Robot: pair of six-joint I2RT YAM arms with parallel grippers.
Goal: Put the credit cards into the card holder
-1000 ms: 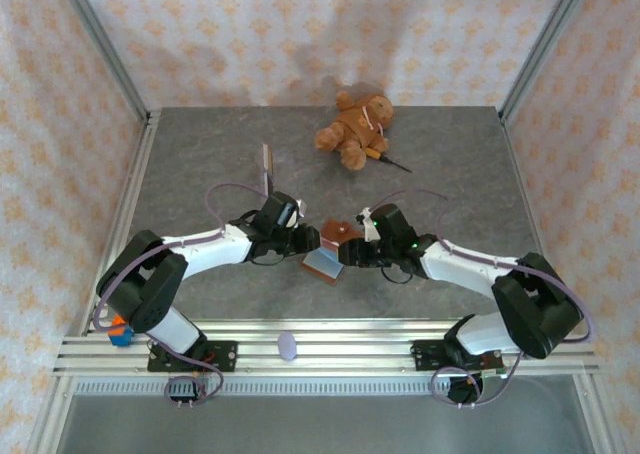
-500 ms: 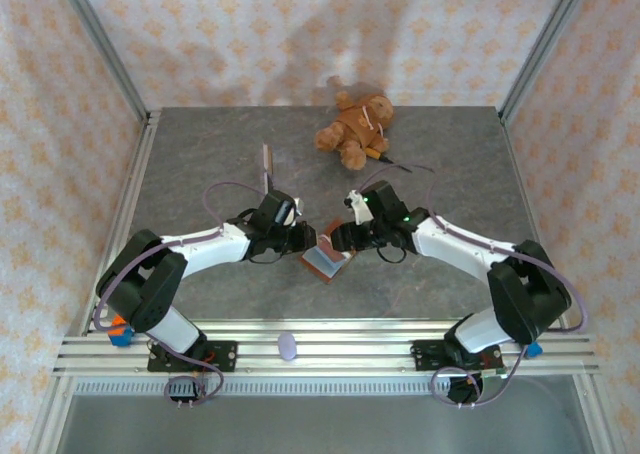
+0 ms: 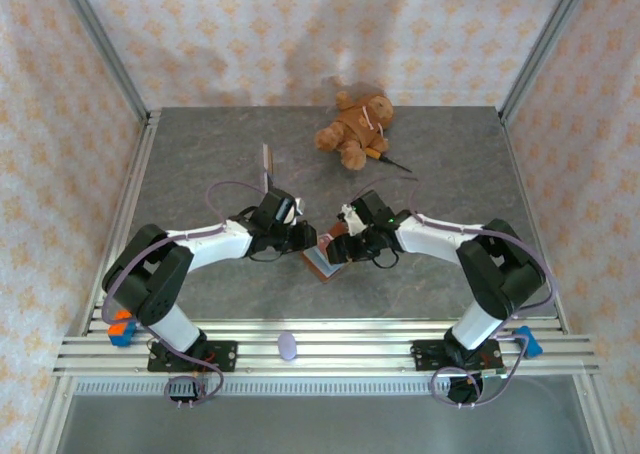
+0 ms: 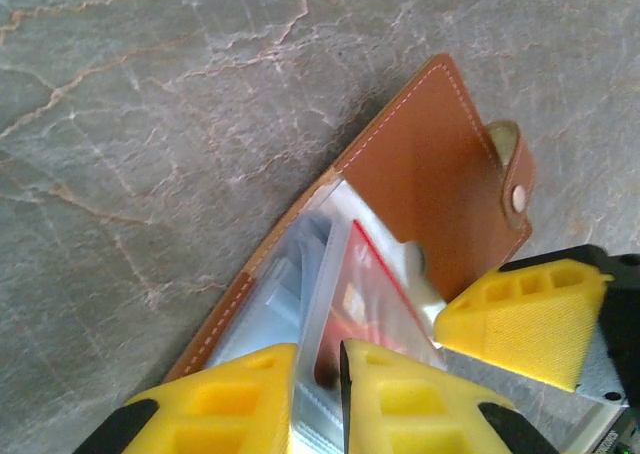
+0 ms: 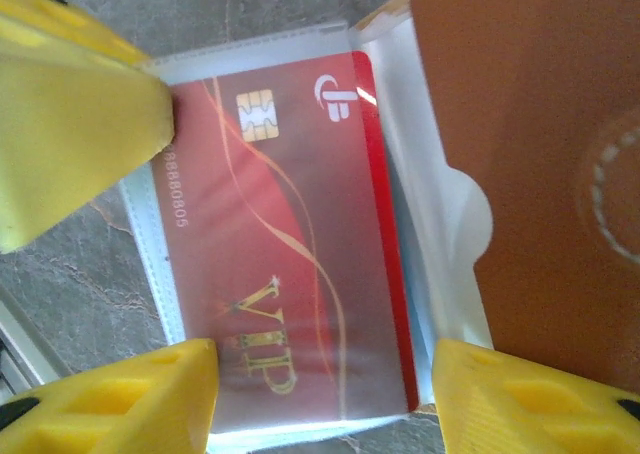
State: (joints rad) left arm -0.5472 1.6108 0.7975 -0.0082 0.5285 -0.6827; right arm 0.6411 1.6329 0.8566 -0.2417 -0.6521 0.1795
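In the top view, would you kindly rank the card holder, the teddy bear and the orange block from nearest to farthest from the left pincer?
1. card holder, centre, right at the left pincer.
2. teddy bear, far side, middle.
3. orange block, near-left corner by the left arm's base.

Bright even light, faint shadows, wrist close-ups slightly soft

digits on red card [image 5: 290, 234] partly covered, card holder [image 4: 420, 174] cropped below

Peach floral-patterned walls [image 3: 300, 34] surround a grey marbled table [image 3: 200, 144].
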